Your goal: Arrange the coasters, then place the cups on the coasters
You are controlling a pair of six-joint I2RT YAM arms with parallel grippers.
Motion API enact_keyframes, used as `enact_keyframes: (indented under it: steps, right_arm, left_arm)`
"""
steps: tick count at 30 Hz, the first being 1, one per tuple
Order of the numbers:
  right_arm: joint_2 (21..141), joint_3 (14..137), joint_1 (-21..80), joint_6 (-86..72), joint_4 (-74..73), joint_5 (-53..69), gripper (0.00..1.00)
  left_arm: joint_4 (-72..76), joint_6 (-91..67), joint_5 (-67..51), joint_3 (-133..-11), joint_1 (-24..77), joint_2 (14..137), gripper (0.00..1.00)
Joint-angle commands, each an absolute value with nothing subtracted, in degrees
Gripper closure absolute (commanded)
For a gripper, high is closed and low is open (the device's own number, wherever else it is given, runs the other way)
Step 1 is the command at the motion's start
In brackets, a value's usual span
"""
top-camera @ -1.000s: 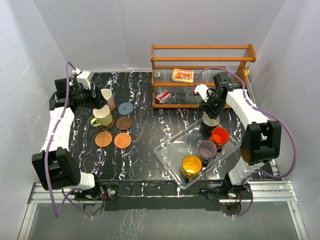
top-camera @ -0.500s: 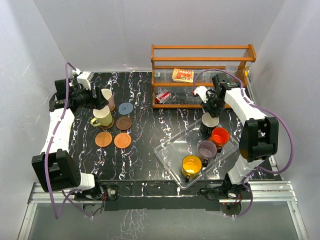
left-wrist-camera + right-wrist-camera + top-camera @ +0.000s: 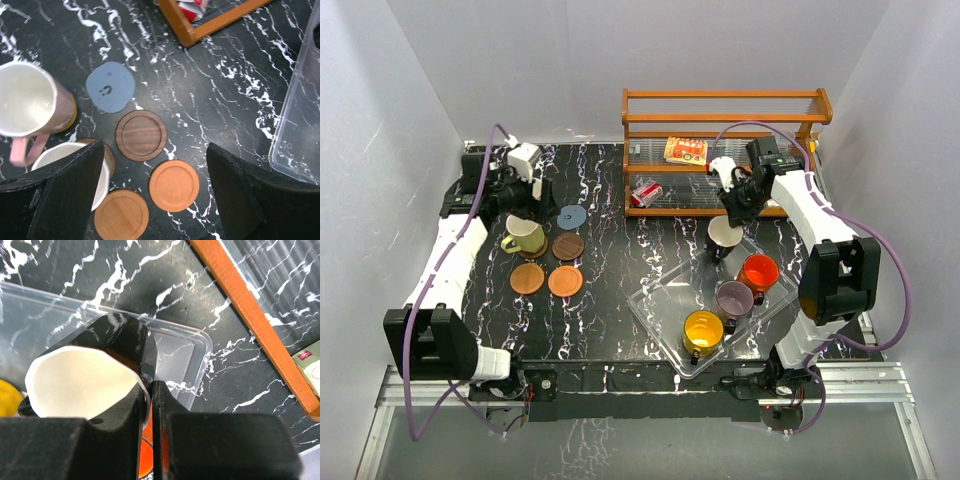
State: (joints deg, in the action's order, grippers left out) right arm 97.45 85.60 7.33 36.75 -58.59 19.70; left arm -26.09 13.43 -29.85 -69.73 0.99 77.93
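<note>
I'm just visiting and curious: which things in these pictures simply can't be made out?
Left wrist view: the coaster under the pink mug; the mug covers all but an orange sliver.
Left wrist view: the clear tray, cut off by the right edge.
Right wrist view: the orange mug, mostly behind the right gripper.
Top view: the packet, its print too small.

A black table (image 3: 620,320) with white marble veins stands between plain white walls (image 3: 520,60). At its far right side there is a wooden rack (image 3: 725,95) of orange-brown bars. A flat orange packet (image 3: 686,150) lies on a shelf of the rack, and a small red and white thing (image 3: 646,192) lies lower, at the left end. A clear plastic tray (image 3: 658,296) lies in front of the rack, turned at an angle to the table's edge
</note>
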Motion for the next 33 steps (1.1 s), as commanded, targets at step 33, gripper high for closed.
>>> enact_keyframes:
  steps: [33]
  right_arm:
    - [94.09,100.03,39.84,0.17,-24.16,-11.05,1.00]
  left_arm:
    - [-23.06,-3.72,-11.45,-88.38,26.24,87.31,0.24]
